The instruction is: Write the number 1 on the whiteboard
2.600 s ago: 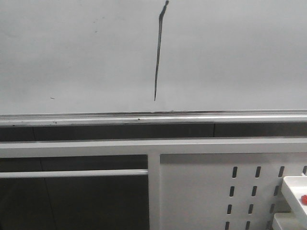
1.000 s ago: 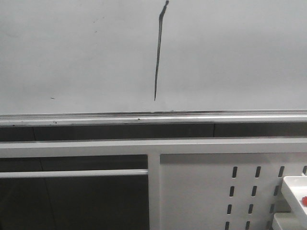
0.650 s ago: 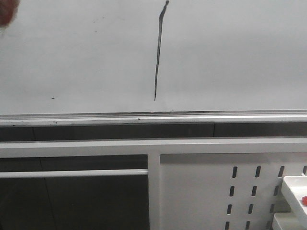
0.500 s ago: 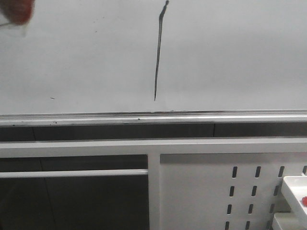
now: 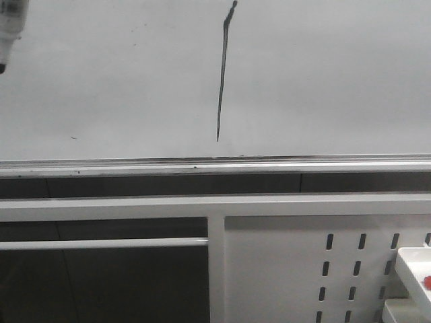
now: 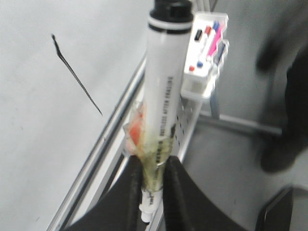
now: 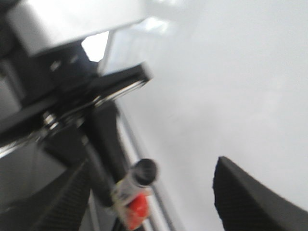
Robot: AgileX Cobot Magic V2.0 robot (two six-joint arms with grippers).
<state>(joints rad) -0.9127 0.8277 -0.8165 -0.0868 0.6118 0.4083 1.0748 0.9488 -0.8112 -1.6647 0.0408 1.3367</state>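
Observation:
The whiteboard (image 5: 337, 81) fills the upper front view, with a silver rail (image 5: 215, 165) along its lower edge. The number 1 (image 5: 221, 74) is a thin dark slanted stroke with a blob at its top; it also shows in the left wrist view (image 6: 77, 77). My left gripper (image 6: 154, 187) is shut on a white marker (image 6: 163, 86) with a black cap end and yellowish and red tape. The marker's end (image 5: 10, 27) shows at the top left corner of the front view, left of the stroke. My right gripper (image 7: 159, 202) is open and empty beside the board, with the marker (image 7: 137, 185) between its fingers' lines of sight.
A white metal panel with slotted holes (image 5: 323, 269) stands below the rail. A white tray (image 5: 412, 266) with red pieces sits at the lower right; in the left wrist view it (image 6: 204, 53) holds several coloured markers. A dark figure (image 6: 284, 96) is at the side.
The marker came into the front view's top left corner, first as a red blur, now as a white body with a dark tip. The stroke is unchanged.

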